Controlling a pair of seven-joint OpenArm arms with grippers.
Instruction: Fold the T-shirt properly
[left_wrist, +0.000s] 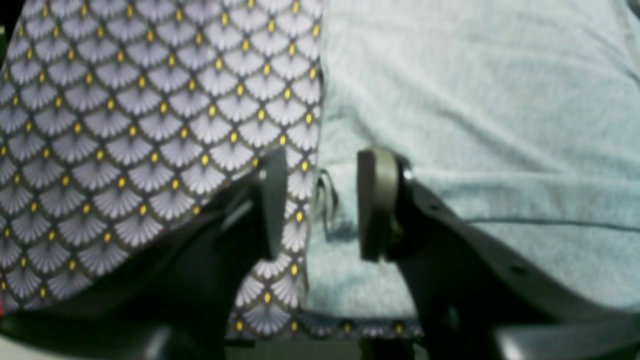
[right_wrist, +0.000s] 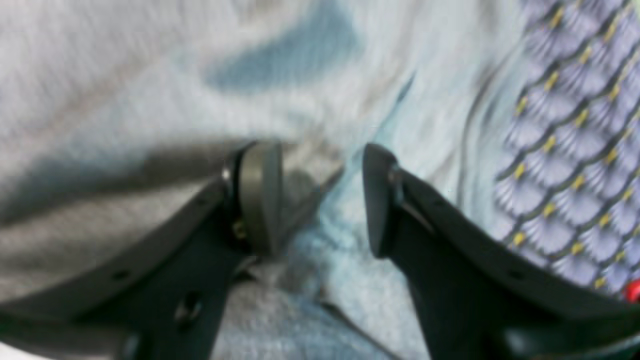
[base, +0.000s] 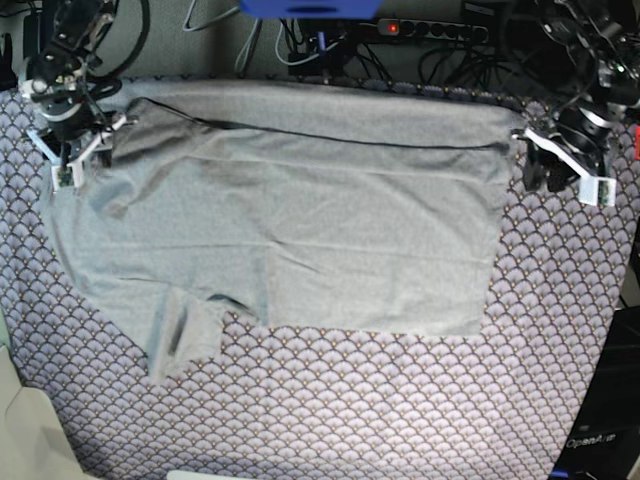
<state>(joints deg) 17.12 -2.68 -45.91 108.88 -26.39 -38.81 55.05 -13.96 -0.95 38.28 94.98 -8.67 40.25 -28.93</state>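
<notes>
The light grey T-shirt (base: 300, 220) lies spread on the purple scallop-patterned table cloth (base: 400, 400), with a sleeve (base: 180, 340) sticking out at the near left. My left gripper (base: 545, 170) is at the shirt's far right corner. In the left wrist view it is open (left_wrist: 322, 205), and its jaws straddle the shirt's edge (left_wrist: 475, 125), one over the cloth (left_wrist: 125, 125). My right gripper (base: 80, 150) is at the far left corner. In the right wrist view it is open (right_wrist: 320, 200) over a fold of the shirt (right_wrist: 125, 75).
A power strip and cables (base: 430, 30) and a blue object (base: 310, 8) lie behind the table's far edge. A white surface (base: 25, 430) shows at the near left corner. The table's right edge runs close to my left arm.
</notes>
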